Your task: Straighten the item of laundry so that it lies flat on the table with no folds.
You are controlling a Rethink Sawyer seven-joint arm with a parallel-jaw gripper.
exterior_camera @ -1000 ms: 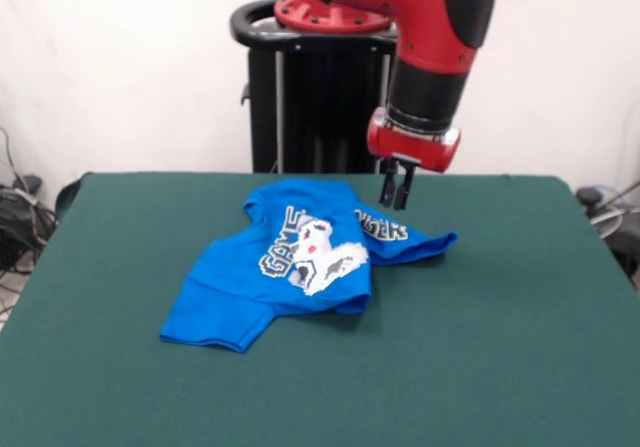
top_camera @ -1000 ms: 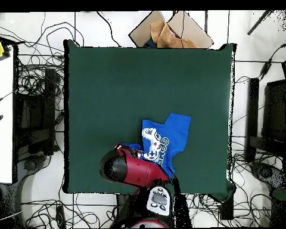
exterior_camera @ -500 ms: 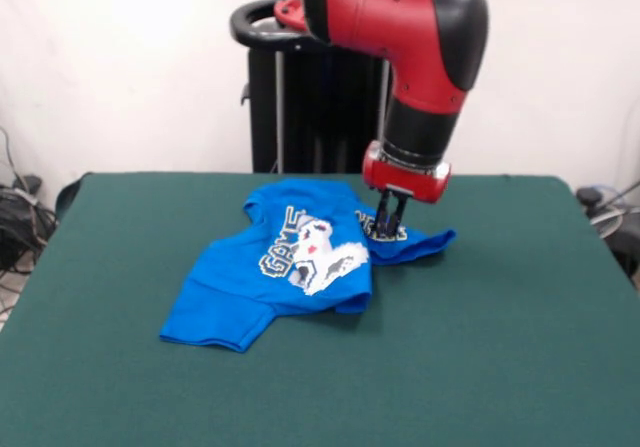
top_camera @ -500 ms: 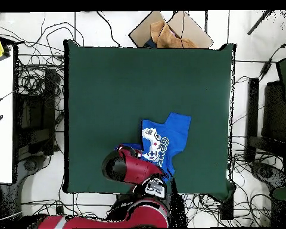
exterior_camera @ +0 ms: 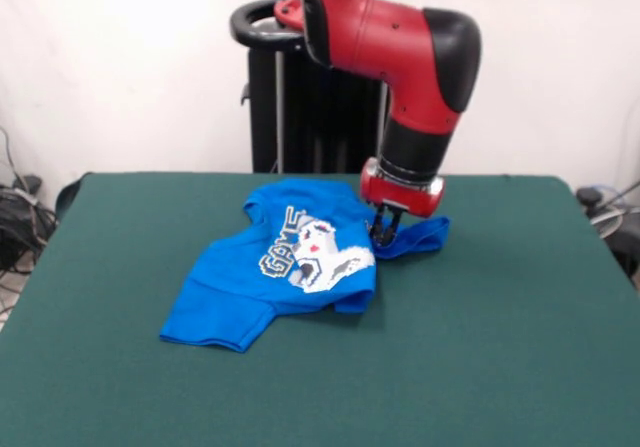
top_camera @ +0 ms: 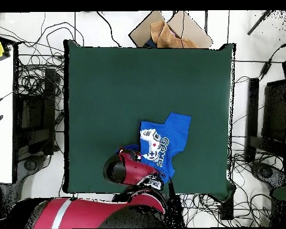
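Note:
The item of laundry [exterior_camera: 285,272], a bright blue T-shirt with a white pixel print, lies crumpled on the green table [exterior_camera: 500,347], set toward the far middle. Its body is folded over itself, and one flap [exterior_camera: 420,235] sticks out to the right. My gripper [exterior_camera: 385,233] is pressed down into the cloth where that flap meets the body, covering the end of the lettering. In the overhead view the shirt [top_camera: 166,138] lies near the table's [top_camera: 109,89] lower edge. The red arm [top_camera: 130,170] hides the gripper there.
Cardboard pieces [top_camera: 169,33] lie past the table's top edge in the overhead view. A white bench [top_camera: 1,113] stands at the left, and cables cover the floor on all sides. Wide green cloth lies around the shirt.
The gripper has come down from above the shirt's right side into the cloth. The right flap has drawn in a little and bunched.

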